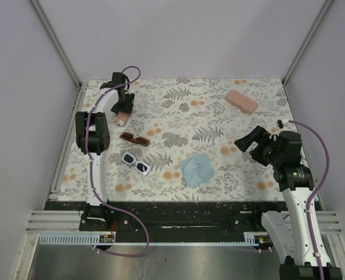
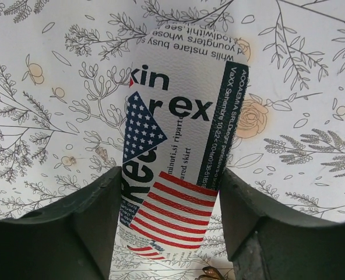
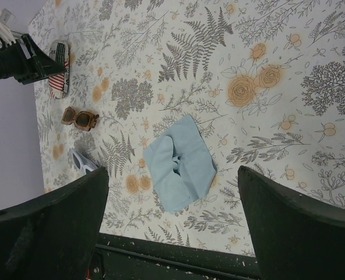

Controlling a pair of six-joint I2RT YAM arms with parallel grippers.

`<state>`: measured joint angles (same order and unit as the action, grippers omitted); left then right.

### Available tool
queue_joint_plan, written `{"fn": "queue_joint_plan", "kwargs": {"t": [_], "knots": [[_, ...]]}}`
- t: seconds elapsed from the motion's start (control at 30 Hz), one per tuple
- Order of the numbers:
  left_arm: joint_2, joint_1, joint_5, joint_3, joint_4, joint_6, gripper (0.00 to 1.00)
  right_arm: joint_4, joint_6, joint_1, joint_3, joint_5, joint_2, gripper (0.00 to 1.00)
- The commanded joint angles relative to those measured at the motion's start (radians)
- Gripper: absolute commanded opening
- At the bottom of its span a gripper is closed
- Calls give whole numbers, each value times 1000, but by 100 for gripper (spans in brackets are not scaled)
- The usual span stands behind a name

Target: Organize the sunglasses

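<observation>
My left gripper (image 2: pixel 169 175) straddles the stars-and-stripes pouch (image 2: pixel 178 116), grip uncertain; my right gripper (image 3: pixel 172 170) gapes. At five o'clock, brown sunglasses (image 1: pixel 135 139) look light, brittle: pinch the bridge.

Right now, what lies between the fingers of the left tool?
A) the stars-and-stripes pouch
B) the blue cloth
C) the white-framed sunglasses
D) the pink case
A: the left wrist view shows the stars-and-stripes pouch running lengthwise between the fingers of the left tool, one finger at each long edge. Whether it is already clamped cannot be told.
</observation>
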<state>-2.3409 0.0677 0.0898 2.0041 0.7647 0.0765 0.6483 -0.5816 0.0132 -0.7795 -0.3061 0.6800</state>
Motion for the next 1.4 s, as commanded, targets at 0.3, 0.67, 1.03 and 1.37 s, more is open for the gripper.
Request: {"fn": "queue_joint_plan", "kwargs": {"t": [0.3,0.67,1.03,1.37], "knots": [[73,-2,-479,87,12,-165,38,-70,22,-4,3,-99,12,99],[532,108,-956,-545,-669,-682,32,-266,-73,-5,37,-355,69,100],[767,352,-716,-731,-607,-502,32,-360,-133,-7,25,-390,115,99],[707,584,-199,-694,-372,-167,35,-236,-96,-9,6,-309,164,99]]}}
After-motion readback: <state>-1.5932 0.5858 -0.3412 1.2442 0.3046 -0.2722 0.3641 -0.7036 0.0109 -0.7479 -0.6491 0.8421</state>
